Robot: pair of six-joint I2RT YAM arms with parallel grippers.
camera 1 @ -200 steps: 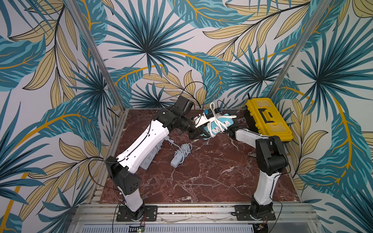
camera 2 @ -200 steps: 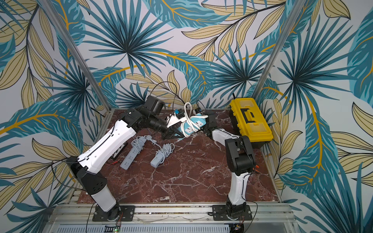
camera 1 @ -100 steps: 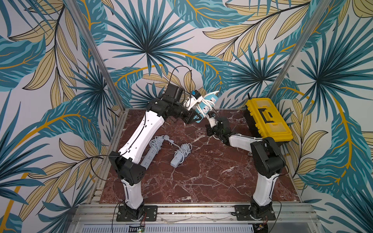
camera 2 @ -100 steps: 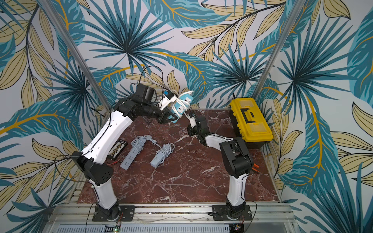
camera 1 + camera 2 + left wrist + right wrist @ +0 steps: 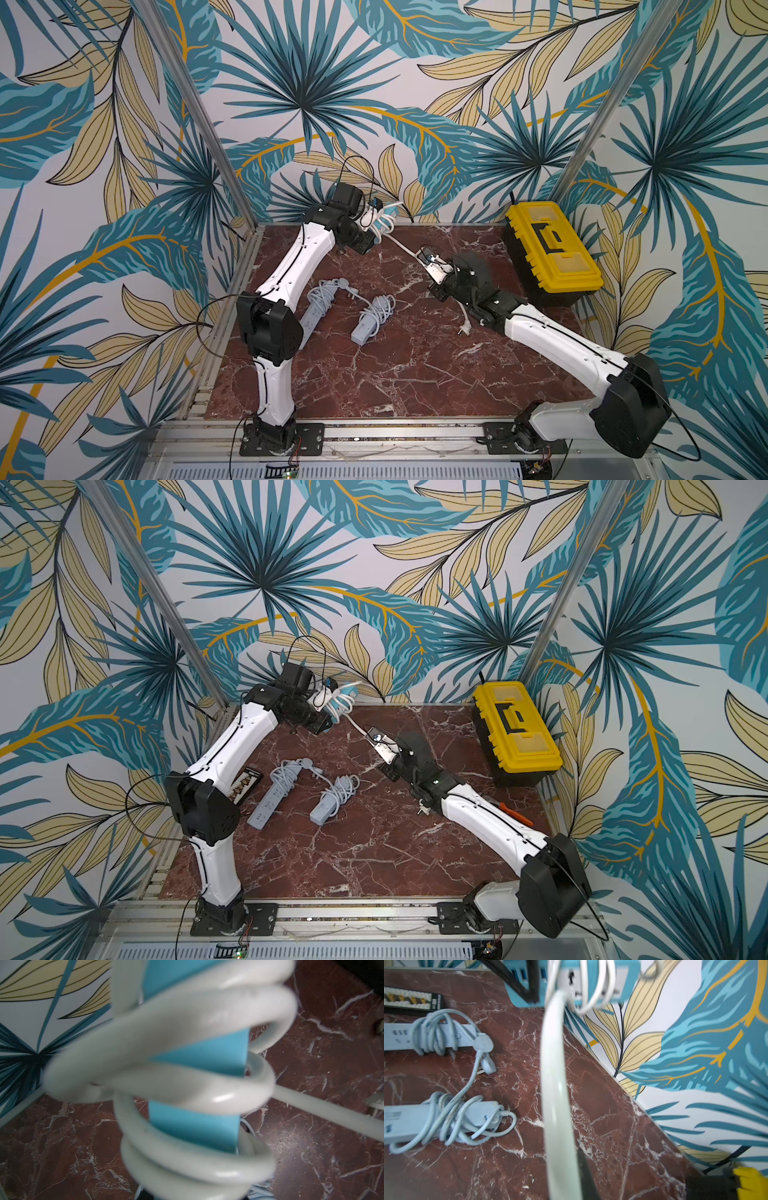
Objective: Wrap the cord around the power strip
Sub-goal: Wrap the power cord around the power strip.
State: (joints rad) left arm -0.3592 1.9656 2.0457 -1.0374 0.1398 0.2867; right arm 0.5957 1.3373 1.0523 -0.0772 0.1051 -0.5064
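Note:
A blue power strip (image 5: pixel 377 204) (image 5: pixel 330 683) hangs in the air near the back wall, with my left gripper (image 5: pixel 365 224) shut on it. Loops of white cord (image 5: pixel 385 222) (image 5: pixel 166 1084) lie wound round it, and its blue body (image 5: pixel 197 1055) shows between them in the left wrist view. One straight stretch of cord (image 5: pixel 403 246) (image 5: pixel 357 724) (image 5: pixel 554 1084) runs from the strip down to my right gripper (image 5: pixel 424 255) (image 5: pixel 376 738), which is shut on it. A black finger (image 5: pixel 586 1178) presses beside the cord. The plug (image 5: pixel 464 330) dangles under the right wrist.
Two grey power strips (image 5: pixel 320 299) (image 5: pixel 370 320) with cords wound round them lie on the marble table (image 5: pixel 395 374) at left centre. A yellow toolbox (image 5: pixel 548 245) stands at the back right. A black card of small parts (image 5: pixel 245 785) and an orange tool (image 5: pixel 515 812) lie near the edges.
My left arm carried the strip down and back toward the wall. My right gripper closed on the cord and drew away from the strip, so the cord between them runs straight.

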